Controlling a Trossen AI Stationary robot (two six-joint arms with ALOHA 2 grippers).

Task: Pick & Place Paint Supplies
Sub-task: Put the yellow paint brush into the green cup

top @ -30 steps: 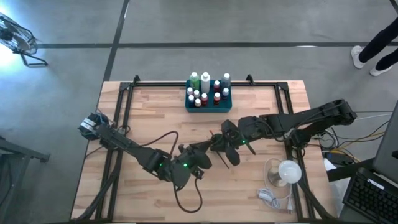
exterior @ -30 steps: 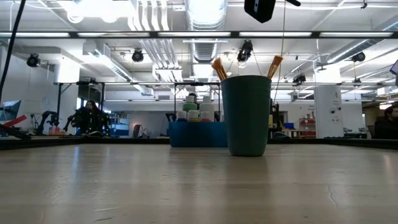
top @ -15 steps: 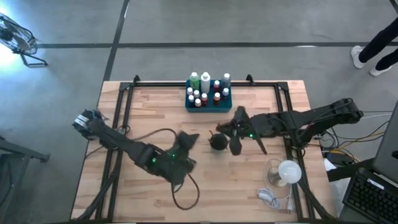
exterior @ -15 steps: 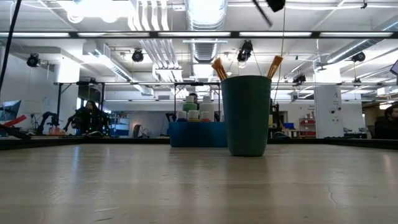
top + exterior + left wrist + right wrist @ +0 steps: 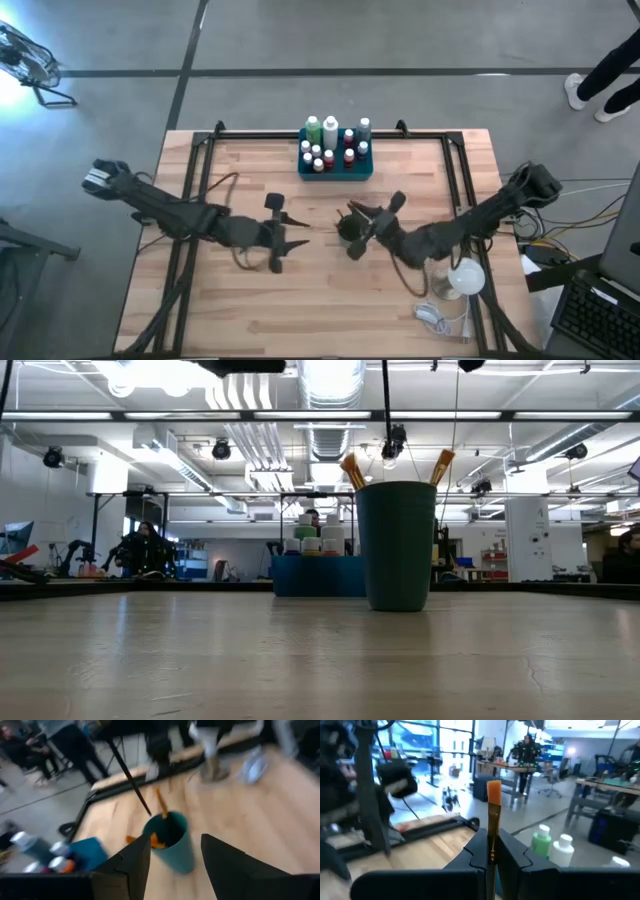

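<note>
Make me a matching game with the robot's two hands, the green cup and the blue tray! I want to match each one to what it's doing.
Things:
1. left hand
2. right hand
3. dark green cup
4. teal tray

States:
A. holds many white-capped bottles
B. pinches a paintbrush with an orange tip
C. open, holding nothing
D. stands in the middle of the table with brushes sticking out

Pairs: 1-C, 2-B, 3-D, 4-A
</note>
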